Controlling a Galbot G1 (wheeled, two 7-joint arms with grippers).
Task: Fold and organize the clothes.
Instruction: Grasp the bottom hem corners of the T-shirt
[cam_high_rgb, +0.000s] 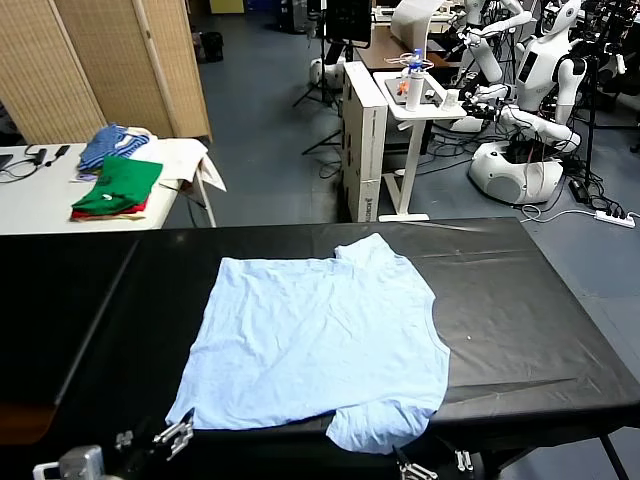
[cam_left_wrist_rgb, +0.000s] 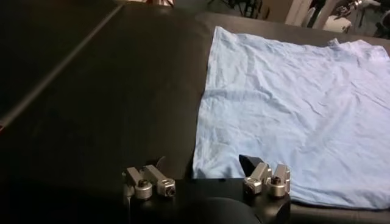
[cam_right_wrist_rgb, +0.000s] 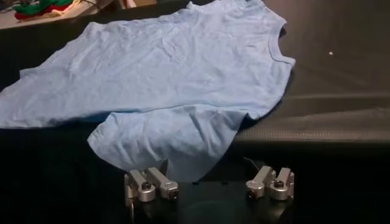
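A light blue T-shirt (cam_high_rgb: 315, 340) lies spread flat and wrinkled on the black table (cam_high_rgb: 520, 300) in front of me, plain side up, neckline toward my right. No bins or boxes sit on this surface.

My left gripper (cam_left_wrist_rgb: 207, 184) hangs low at the table's near edge, fingers spread wide and holding nothing. The shirt's hem corner lies just ahead of its inner finger (cam_left_wrist_rgb: 266, 179); I cannot tell whether they touch. To the outer side of this gripper there is only bare black tabletop, crossed by a long crease.

My right gripper (cam_right_wrist_rgb: 209, 185) also waits at the near edge, fingers wide apart and empty. One sleeve (cam_right_wrist_rgb: 164, 137) spills toward it, its edge reaching the near rim just beyond my fingertips. Past the collar (cam_right_wrist_rgb: 275, 45), to this gripper's outer side, the black surface runs open to the table's end.

Far beyond my left gripper, a white side table (cam_high_rgb: 30, 195) carries folded green-and-red garments (cam_high_rgb: 115, 190) and a blue striped cloth pile (cam_high_rgb: 110, 145). Beyond the table's far edge, well ahead of my right gripper, stand a white cart (cam_high_rgb: 400, 110) and other robots (cam_high_rgb: 530, 110).
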